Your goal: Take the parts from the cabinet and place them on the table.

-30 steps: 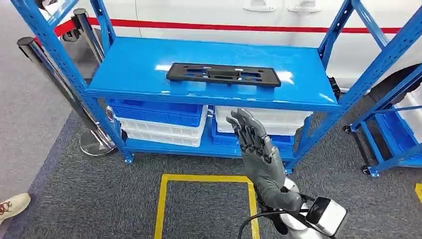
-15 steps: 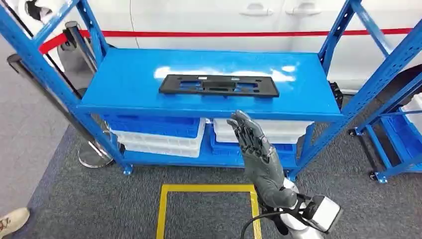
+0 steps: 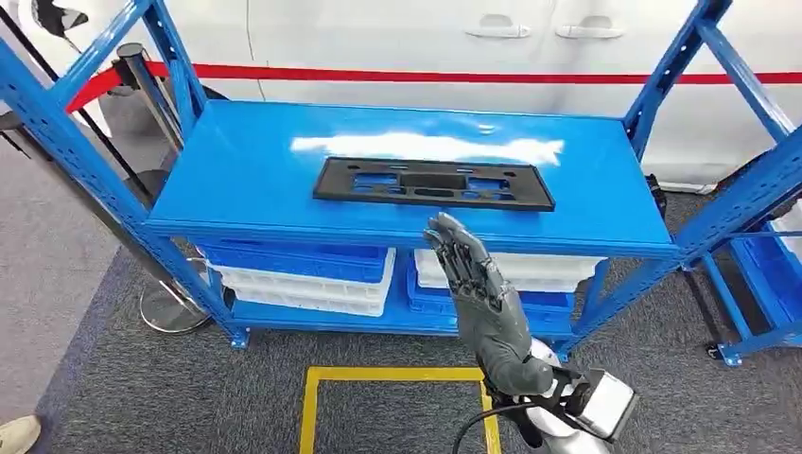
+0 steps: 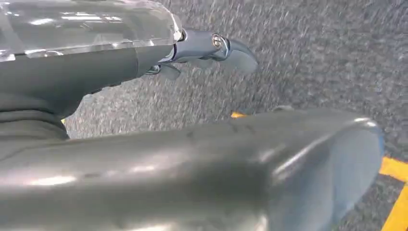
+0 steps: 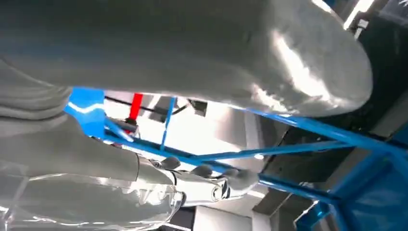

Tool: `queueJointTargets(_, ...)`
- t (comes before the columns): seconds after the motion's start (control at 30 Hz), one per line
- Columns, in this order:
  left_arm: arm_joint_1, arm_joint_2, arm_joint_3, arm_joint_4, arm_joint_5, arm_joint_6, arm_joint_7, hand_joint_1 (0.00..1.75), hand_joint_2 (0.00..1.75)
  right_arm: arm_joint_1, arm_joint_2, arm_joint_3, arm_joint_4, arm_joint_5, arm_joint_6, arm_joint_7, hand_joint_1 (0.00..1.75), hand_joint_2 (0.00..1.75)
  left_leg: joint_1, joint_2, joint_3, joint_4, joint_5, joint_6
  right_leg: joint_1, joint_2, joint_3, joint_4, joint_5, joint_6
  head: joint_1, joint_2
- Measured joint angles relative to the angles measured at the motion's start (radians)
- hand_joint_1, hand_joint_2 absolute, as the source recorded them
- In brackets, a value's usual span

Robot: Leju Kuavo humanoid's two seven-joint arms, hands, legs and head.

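Fingers (image 3: 461, 253) of your right hand (image 3: 479, 295) are stretched out and apart, holding nothing; the hand stands raised in front of the blue cabinet (image 3: 236, 165), its fingertips level with the front lip of the cabinet's top shelf and not touching it. In the right wrist view you see the same hand (image 5: 159, 57) with its thick thumb and extended darker fingers (image 5: 211, 185) against the cabinet's blue struts (image 5: 308, 127), nothing between them.

Your left hand (image 4: 144, 159) hangs over grey carpet (image 4: 312, 53); one dark fingertip (image 4: 235, 50) points outward and no object is in it, but you cannot tell from that view how far the hand is spread.

On the cabinet's top shelf, the black part (image 3: 433, 182) lies flat: a long, thin plate with cut-outs, its long side parallel to the shelf's front edge, near the shelf's middle and just beyond your right fingertips. It is apart from the hand.

Under the top shelf, the cabinet's lower shelf carries stacked bins: blue over white on the left (image 3: 298, 274), white over blue on the right (image 3: 539, 274), the right stack partly hidden behind your right hand.

In front of the cabinet, a yellow line (image 3: 397, 375) marks a square on the carpet. Behind the cabinet stands a white vehicle body with a red stripe (image 3: 454, 76). To the cabinet's left is a barrier post with a round metal base (image 3: 170, 307); to its right, another blue rack (image 3: 757, 293).
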Motion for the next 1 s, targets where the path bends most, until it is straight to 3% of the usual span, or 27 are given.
queueJointTargets(0.07, 0.0, 0.001, -0.002, 0.001, -0.002, 0.002, 0.0, 0.0, 0.0, 0.002, 0.0, 0.0, 0.0, 0.0, 0.0, 0.0, 0.0, 0.0, -0.002, 0.0, 0.012, 0.0, -0.015, 0.005, -0.001, -0.002, -0.099, 0.141, -0.056, 0.008, 0.0, 0.0)
queueJointTargets(0.1, 0.0, 0.002, -0.004, 0.002, -0.002, 0.003, 0.001, 0.0, 0.0, 0.005, -0.001, 0.0, 0.001, 0.0, 0.0, 0.0, 0.0, 0.0, -0.004, -0.001, 0.02, 0.0, -0.023, 0.007, -0.001, -0.002, -0.146, 0.197, -0.088, 0.008, 0.0, 0.0)
queueJointTargets(0.13, 0.002, 0.002, -0.008, 0.002, -0.002, 0.003, 0.002, 0.0, 0.0, 0.008, -0.002, 0.0, 0.002, 0.0, -0.001, 0.0, 0.0, 0.0, -0.006, -0.003, 0.033, 0.0, -0.033, 0.007, 0.0, -0.002, -0.178, 0.217, -0.103, 0.004, 0.0, 0.0)
queueJointTargets(0.17, 0.002, 0.002, -0.01, 0.002, -0.002, 0.002, 0.003, 0.0, 0.0, 0.009, -0.002, 0.0, 0.004, 0.0, -0.003, 0.0, 0.0, 0.0, -0.008, -0.004, 0.047, 0.0, -0.044, 0.007, 0.001, -0.002, -0.187, 0.197, -0.09, 0.0, 0.0, 0.0)
queueJointTargets(0.2, 0.002, 0.002, -0.011, 0.002, -0.002, 0.002, 0.003, 0.0, 0.0, 0.01, -0.003, 0.0, 0.005, 0.0, -0.003, 0.0, 0.0, 0.0, -0.012, -0.006, 0.064, 0.0, -0.056, 0.007, 0.006, -0.002, -0.18, 0.142, -0.05, -0.007, 0.001, 0.0)
queueJointTargets(0.23, 0.001, 0.002, -0.013, 0.002, -0.002, 0.002, 0.003, 0.0, 0.0, 0.01, -0.003, 0.0, 0.005, -0.001, -0.003, 0.001, 0.0, 0.0, -0.015, -0.006, 0.082, -0.001, -0.068, 0.006, 0.01, -0.002, -0.163, 0.069, 0.008, -0.02, 0.0, 0.0)
queueJointTargets(0.27, 0.001, 0.002, -0.016, 0.002, -0.001, 0.002, 0.003, 0.0, 0.0, 0.01, -0.004, 0.0, 0.005, -0.001, -0.003, 0.001, 0.0, 0.0, -0.017, -0.006, 0.096, -0.003, -0.08, 0.006, 0.018, -0.003, -0.143, -0.015, 0.087, -0.038, 0.001, 0.0)
queueJointTargets(0.3, 0.003, -0.003, -0.018, 0.002, -0.001, 0.002, 0.002, 0.0, 0.0, 0.011, -0.005, 0.0, 0.007, -0.002, -0.003, 0.001, 0.0, 0.0, -0.016, -0.007, 0.106, -0.002, -0.09, 0.004, 0.03, 0.0, -0.143, -0.057, 0.155, -0.056, 0.0, 0.0)
queueJointTargets(0.33, -0.002, -0.002, -0.019, 0.002, -0.001, 0.0, 0.001, 0.0, 0.0, 0.013, -0.008, 0.001, 0.01, -0.003, -0.003, 0.003, 0.0, 0.0, -0.018, -0.013, 0.11, -0.009, -0.096, -0.004, 0.035, 0.001, -0.142, -0.063, 0.124, -0.06, -0.008, 0.0)
queueJointTargets(0.37, -0.003, 0.0, -0.02, 0.002, -0.001, 0.0, 0.0, 0.0, 0.0, 0.013, -0.009, 0.001, 0.011, -0.004, -0.003, 0.004, 0.0, 0.0, -0.017, -0.008, 0.114, -0.019, -0.103, -0.01, 0.035, 0.002, -0.134, -0.069, 0.135, -0.06, 0.001, 0.0)
queueJointTargets(0.43, -0.004, 0.0, -0.022, 0.002, 0.0, 0.003, 0.0, 0.0, 0.0, 0.01, -0.009, 0.001, 0.012, -0.004, -0.003, 0.005, 0.0, 0.0, -0.021, -0.007, 0.134, -0.004, -0.085, -0.019, 0.031, 0.006, -0.11, -0.092, 0.128, -0.065, 0.0, 0.0)
queueJointTargets(0.47, -0.004, 0.003, -0.023, 0.003, 0.001, 0.006, 0.0, 0.0, 0.0, 0.01, -0.01, 0.001, 0.013, -0.004, -0.003, 0.007, 0.0, 0.0, -0.018, -0.007, 0.127, 0.017, -0.092, -0.022, 0.024, 0.004, -0.088, -0.103, 0.126, -0.066, 0.001, 0.0)
queueJointTargets(0.5, -0.007, 0.004, -0.024, 0.003, 0.002, 0.01, 0.001, 0.0, 0.0, 0.008, -0.01, 0.001, 0.015, -0.004, -0.002, 0.009, 0.0, 0.0, -0.017, -0.007, 0.11, 0.06, -0.095, -0.027, 0.023, 0.004, -0.075, -0.107, 0.12, -0.069, 0.001, 0.0)
queueJointTargets(0.53, -0.008, 0.004, -0.025, 0.003, 0.004, 0.015, 0.005, 0.0, 0.0, 0.003, -0.009, 0.003, 0.019, -0.005, 0.0, 0.016, 0.0, 0.0, -0.015, -0.007, 0.067, 0.131, -0.116, -0.032, 0.023, 0.002, -0.068, -0.107, 0.113, -0.074, -0.001, 0.0)
queueJointTargets(0.6, -0.009, 0.008, -0.026, 0.003, 0.006, 0.025, 0.01, 0.0, 0.0, 0.002, -0.009, 0.007, 0.028, -0.009, 0.003, 0.026, 0.0, 0.0, -0.009, -0.007, -0.023, 0.254, -0.193, -0.041, 0.022, 0.002, -0.055, -0.106, 0.101, -0.074, 0.0, 0.0)
queueJointTargets(0.63, -0.006, 0.009, -0.026, 0.003, 0.008, 0.03, 0.01, 0.0, 0.0, 0.003, -0.009, 0.009, 0.034, -0.011, 0.004, 0.031, 0.0, 1.75, -0.007, -0.007, -0.053, 0.282, -0.216, -0.048, 0.021, 0.004, -0.047, -0.106, 0.093, -0.073, -0.001, 0.0)
queueJointTargets(0.67, -0.003, 0.011, -0.027, 0.003, 0.011, 0.034, 0.01, 0.0, 0.0, 0.005, -0.01, 0.013, 0.044, -0.011, 0.004, 0.034, 0.0, 1.75, -0.004, -0.007, -0.067, 0.272, -0.212, -0.054, 0.02, 0.006, -0.036, -0.106, 0.084, -0.07, 0.0, 0.0)
queueJointTargets(0.7, 0.0, 0.013, -0.03, 0.005, 0.011, 0.036, 0.01, 0.0, 0.0, 0.01, -0.01, 0.016, 0.054, -0.007, 0.003, 0.034, 0.0, 1.75, -0.002, -0.007, -0.063, 0.225, -0.176, -0.056, 0.017, 0.007, -0.023, -0.105, 0.075, -0.067, 0.0, 0.0)
queueJointTargets(0.77, 0.007, 0.014, -0.035, 0.007, 0.013, 0.04, 0.017, 0.0, 0.0, 0.017, -0.009, 0.027, 0.076, 0.021, -0.005, 0.026, 0.0, 1.75, 0.001, -0.006, -0.023, 0.063, -0.032, -0.059, 0.013, 0.007, 0.002, -0.102, 0.052, -0.058, 0.0, 0.0)
queueJointTargets(0.8, 0.014, 0.014, -0.039, 0.009, 0.013, 0.044, 0.022, 0.0, 0.0, 0.017, -0.009, 0.033, 0.094, 0.04, -0.018, 0.025, 0.0, 1.75, 0.003, -0.006, -0.024, 0.002, 0.034, -0.058, 0.013, 0.007, 0.001, -0.099, 0.044, -0.052, -0.001, 0.0)
queueJointTargets(0.83, 0.014, 0.014, -0.043, 0.01, 0.013, 0.047, 0.027, 0.0, 0.0, 0.018, -0.009, 0.041, 0.114, 0.061, -0.029, 0.026, 0.0, 1.75, -0.003, -0.006, -0.029, -0.001, -0.003, -0.044, 0.015, 0.01, 0.0, -0.088, 0.039, -0.048, -0.002, 0.0)
queueJointTargets(0.87, 0.014, 0.014, -0.045, 0.011, 0.013, 0.05, 0.032, 0.0, 0.0, 0.016, -0.008, 0.048, 0.127, 0.077, -0.042, 0.029, 0.0, 1.75, -0.006, -0.007, -0.027, 0.005, 0.018, -0.031, 0.017, 0.011, -0.008, -0.086, 0.033, -0.039, 0.001, 0.0)
queueJointTargets(0.9, 0.018, 0.014, -0.049, 0.011, 0.013, 0.052, 0.037, 0.0, 0.0, 0.012, -0.005, 0.055, 0.143, 0.094, -0.055, 0.029, 0.0, 1.75, -0.006, -0.008, -0.028, 0.007, 0.02, -0.024, 0.016, 0.01, -0.007, -0.087, 0.03, -0.035, 0.0, 0.0)
queueJointTargets(1.0, 0.016, 0.013, -0.06, 0.011, 0.011, 0.053, 0.045, 0.0, 0.0, -0.028, 0.007, 0.079, 0.2, 0.154, -0.123, 0.036, 0.0, 1.75, 0.003, -0.006, -0.016, -0.006, 0.02, -0.011, 0.014, 0.004, -0.009, -0.063, 0.004, -0.017, 0.003, 0.0)
